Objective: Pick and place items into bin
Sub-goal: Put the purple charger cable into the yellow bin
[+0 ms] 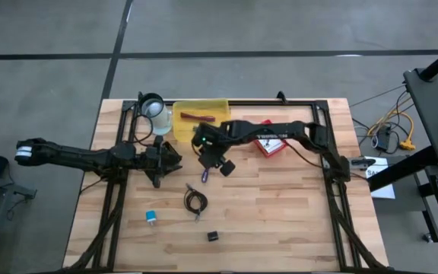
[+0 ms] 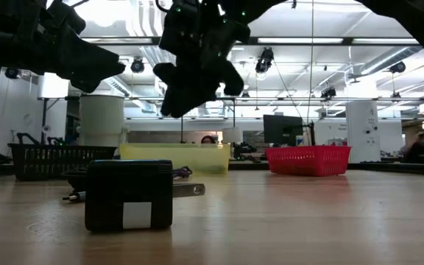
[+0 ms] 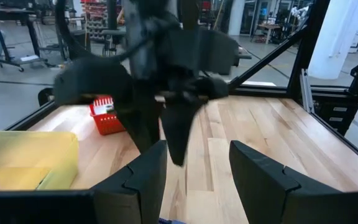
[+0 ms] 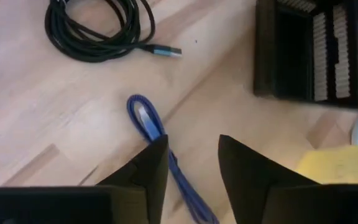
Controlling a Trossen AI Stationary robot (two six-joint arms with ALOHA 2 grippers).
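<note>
Above the worktop (image 1: pixel 280 205) centre: right end effector (image 4: pixel 193 163), fingers apart and empty, over folded blue-purple cable (image 4: pixel 160 143) | left end effector (image 3: pixel 197 174) apart, just beside | risk: fingers straddle off-centre, folded cable shifts toward coiled cable (image 4: pixel 95 28); arms collide | yellow bin (image 1: pixel 200 118) near.

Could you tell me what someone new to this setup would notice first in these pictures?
The right gripper hangs open at mid-table over a folded blue-purple cable on the wood, with the left gripper open close beside it. A black coiled cable lies just nearer the front edge, and a yellow bin holding a maroon strip sits at the back.
</note>
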